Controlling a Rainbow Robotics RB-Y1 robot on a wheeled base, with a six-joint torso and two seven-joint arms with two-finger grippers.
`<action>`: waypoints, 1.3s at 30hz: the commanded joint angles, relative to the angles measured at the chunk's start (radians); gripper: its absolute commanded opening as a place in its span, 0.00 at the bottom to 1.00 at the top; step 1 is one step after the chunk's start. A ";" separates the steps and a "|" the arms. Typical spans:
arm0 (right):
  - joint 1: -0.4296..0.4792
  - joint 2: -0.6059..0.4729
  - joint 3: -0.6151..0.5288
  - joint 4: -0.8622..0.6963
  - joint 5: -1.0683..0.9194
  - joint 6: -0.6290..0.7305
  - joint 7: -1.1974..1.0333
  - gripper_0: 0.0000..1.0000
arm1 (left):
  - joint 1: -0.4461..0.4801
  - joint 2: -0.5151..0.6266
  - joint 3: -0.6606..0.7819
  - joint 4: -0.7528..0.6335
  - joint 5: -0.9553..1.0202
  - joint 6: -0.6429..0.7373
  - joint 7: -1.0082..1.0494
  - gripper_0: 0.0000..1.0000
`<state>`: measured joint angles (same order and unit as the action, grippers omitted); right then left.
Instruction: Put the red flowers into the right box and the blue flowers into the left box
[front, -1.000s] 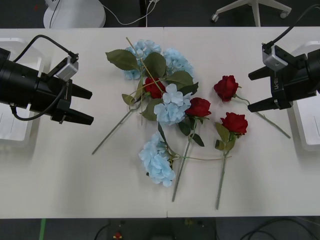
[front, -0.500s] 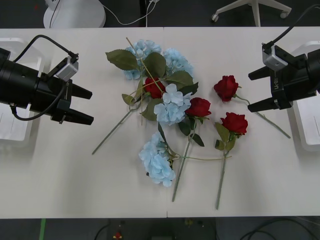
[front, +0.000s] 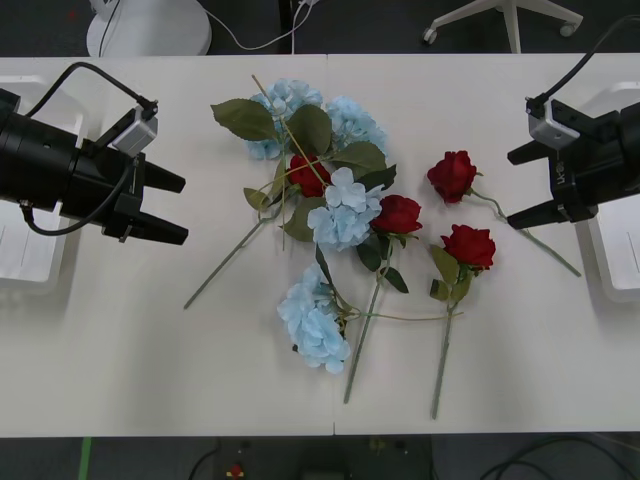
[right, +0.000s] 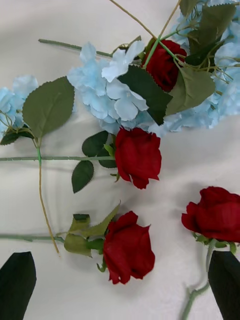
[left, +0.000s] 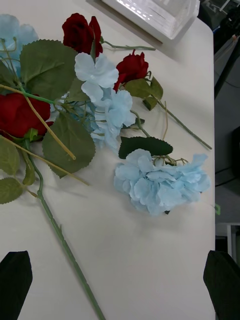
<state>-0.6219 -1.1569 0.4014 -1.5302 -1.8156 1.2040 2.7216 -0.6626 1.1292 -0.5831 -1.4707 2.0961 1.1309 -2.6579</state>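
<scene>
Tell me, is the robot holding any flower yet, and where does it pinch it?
No. The left gripper and the right gripper are both open above the table, holding nothing.

Both arms end in matte black cylindrical housings. Left gripper: two black, tapered, pointed fingers; a small silver-grey camera block is mounted on top of the wrist, with a black cable looping back over the arm and a second thin black cable sagging beneath. Right gripper: the same black pointed fingers, with a matching silver-grey block, a black cable rising from it, and faint white lettering on the housing, unreadable.
</scene>
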 joint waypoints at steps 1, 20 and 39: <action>-0.098 -0.033 0.014 0.016 0.062 0.003 -0.016 1.00 | -0.063 0.014 -0.004 -0.014 -0.045 -0.031 -0.047 1.00; -0.366 0.218 0.223 0.423 0.515 0.040 -0.416 1.00 | -0.150 -0.123 -0.004 0.093 -0.516 -0.029 0.575 1.00; -0.443 0.505 0.255 0.803 0.694 -0.063 -0.425 1.00 | -0.345 -0.399 -0.228 0.179 -0.895 0.029 1.277 1.00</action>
<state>-0.9884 -0.6898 0.6721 -0.7679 -1.1378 1.1613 2.2976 -0.9553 0.7338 -0.7654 -1.2616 1.2125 1.1513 -1.4434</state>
